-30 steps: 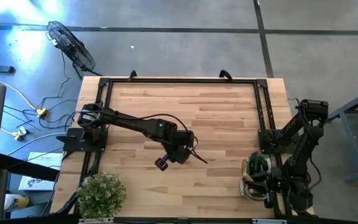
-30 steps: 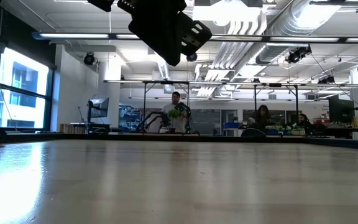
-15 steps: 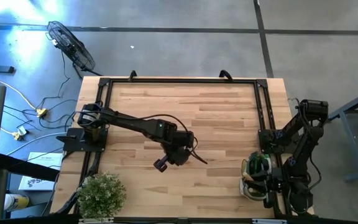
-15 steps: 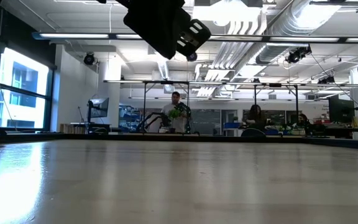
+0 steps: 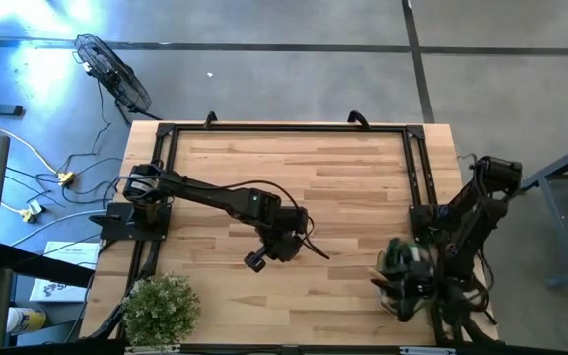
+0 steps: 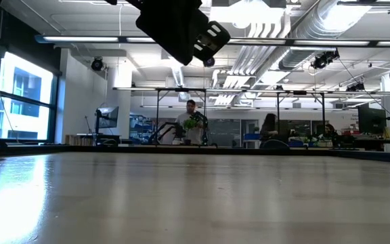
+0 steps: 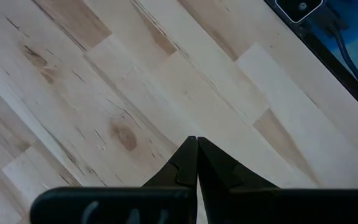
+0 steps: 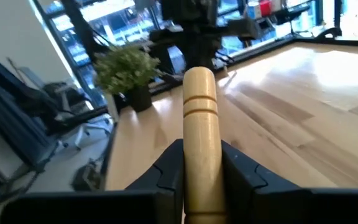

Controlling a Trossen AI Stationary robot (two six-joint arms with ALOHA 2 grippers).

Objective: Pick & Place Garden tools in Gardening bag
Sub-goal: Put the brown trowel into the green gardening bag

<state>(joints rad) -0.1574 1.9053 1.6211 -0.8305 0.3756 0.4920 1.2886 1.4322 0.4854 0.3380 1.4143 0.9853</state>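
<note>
My right end effector (image 8: 201,163) clamped on wooden tool handle (image 8: 200,118), by gardening bag (image 5: 400,279) at desk (image 5: 353,187) edge. My left end effector (image 7: 197,163) closed, empty, mid-desk. No readable writing.

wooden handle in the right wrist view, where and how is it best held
Around the smooth round shaft below the grooved rings, as the right gripper grips the wooden handle now: one finger on each side, squeezing across its width. The straight cylinder offers parallel sides; its tool end is hidden.
</note>
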